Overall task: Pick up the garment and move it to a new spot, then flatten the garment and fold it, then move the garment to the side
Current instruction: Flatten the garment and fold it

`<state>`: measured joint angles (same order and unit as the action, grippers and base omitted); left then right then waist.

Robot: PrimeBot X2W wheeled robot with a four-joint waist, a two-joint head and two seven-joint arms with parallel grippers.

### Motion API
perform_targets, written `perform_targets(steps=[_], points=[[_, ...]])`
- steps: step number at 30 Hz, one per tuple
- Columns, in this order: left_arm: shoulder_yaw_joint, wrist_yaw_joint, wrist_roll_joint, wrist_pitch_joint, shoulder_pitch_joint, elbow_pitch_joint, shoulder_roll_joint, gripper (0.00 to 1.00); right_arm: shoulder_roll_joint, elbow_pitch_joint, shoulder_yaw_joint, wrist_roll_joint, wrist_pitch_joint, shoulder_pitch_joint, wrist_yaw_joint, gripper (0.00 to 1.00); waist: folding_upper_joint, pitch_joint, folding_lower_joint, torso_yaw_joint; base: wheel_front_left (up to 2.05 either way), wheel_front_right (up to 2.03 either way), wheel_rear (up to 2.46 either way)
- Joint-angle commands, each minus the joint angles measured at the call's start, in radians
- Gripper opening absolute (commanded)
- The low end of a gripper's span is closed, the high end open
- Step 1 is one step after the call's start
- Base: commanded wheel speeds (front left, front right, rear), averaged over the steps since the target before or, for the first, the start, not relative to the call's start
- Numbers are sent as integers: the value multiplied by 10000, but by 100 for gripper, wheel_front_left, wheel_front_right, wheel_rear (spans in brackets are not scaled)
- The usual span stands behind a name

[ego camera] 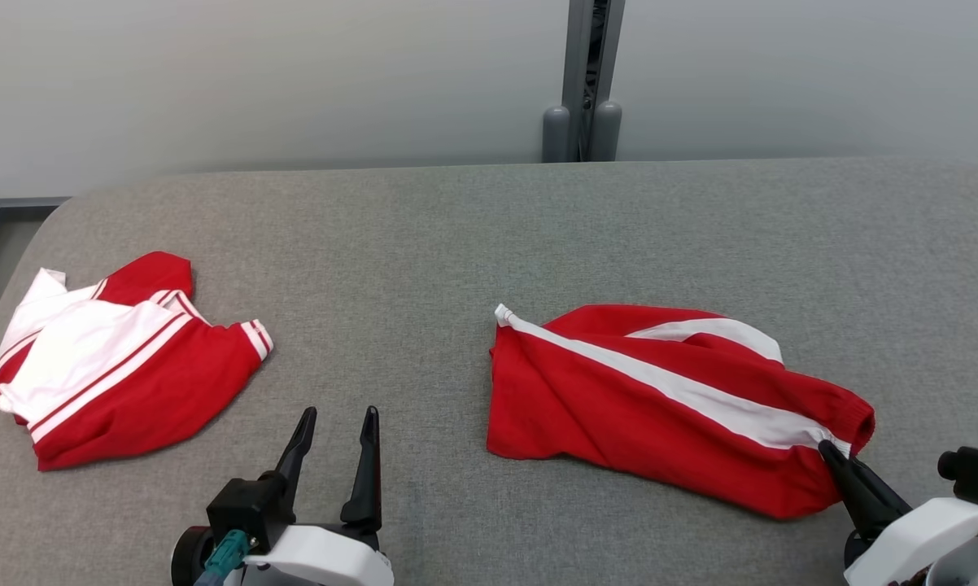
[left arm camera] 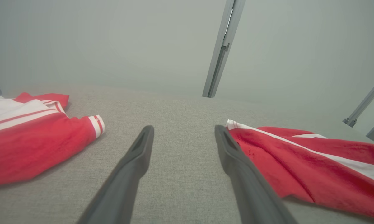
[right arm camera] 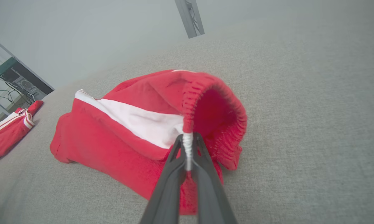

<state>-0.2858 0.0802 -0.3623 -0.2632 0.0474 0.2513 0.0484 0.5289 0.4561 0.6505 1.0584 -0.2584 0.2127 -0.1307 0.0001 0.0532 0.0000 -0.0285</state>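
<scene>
Garment (ego camera: 660, 407) edge pinched in right gripper (right arm camera: 187, 141); left gripper (ego camera: 340, 415) spread, perhaps hovering.

The head camera looks down on the grey padded table (ego camera: 489, 228). Both wrist cameras sit low, facing along their fingers (left arm camera: 137, 161); the right one is close to the red garment (right arm camera: 106, 149), shared by all views

No text, label, brand or number can be read (anywhere).

Lab, grey fabric table (ego camera: 489, 236), plain partition (ego camera: 294, 73)
</scene>
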Motion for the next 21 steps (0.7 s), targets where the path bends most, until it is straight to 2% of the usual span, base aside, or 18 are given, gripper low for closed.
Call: perform_targets(steps=[1, 8, 12, 18, 21], points=[[63, 23, -22, -17, -31, -26, 41, 100, 131, -119, -27, 105, -77, -153, -2, 0, -1, -44, 0, -54, 0, 0, 0], [23, -142, 214, -17, 296, 157, 42, 100, 547, -406, 353, -97, -72, -98, -2, 0, -1, 43, 0, -373, 0, 0, 0], [-192, -471, 243, -17, 683, 743, 39, 100, 650, -468, 579, -82, -4, 125, -2, 0, -1, 235, 0, -610, 0, 0, 0], [-875, -1172, 0, -15, 2338, 2784, 42, 100, 576, -512, 1001, -114, 73, 579, -2, 0, -1, 575, 0, -866, 0, 0, 0], [-1127, -1460, -453, 102, 3405, 3952, 56, 100, 505, -441, 1208, -186, 59, 826, -2, 0, -1, 786, 0, -988, 0, 0, 0]])
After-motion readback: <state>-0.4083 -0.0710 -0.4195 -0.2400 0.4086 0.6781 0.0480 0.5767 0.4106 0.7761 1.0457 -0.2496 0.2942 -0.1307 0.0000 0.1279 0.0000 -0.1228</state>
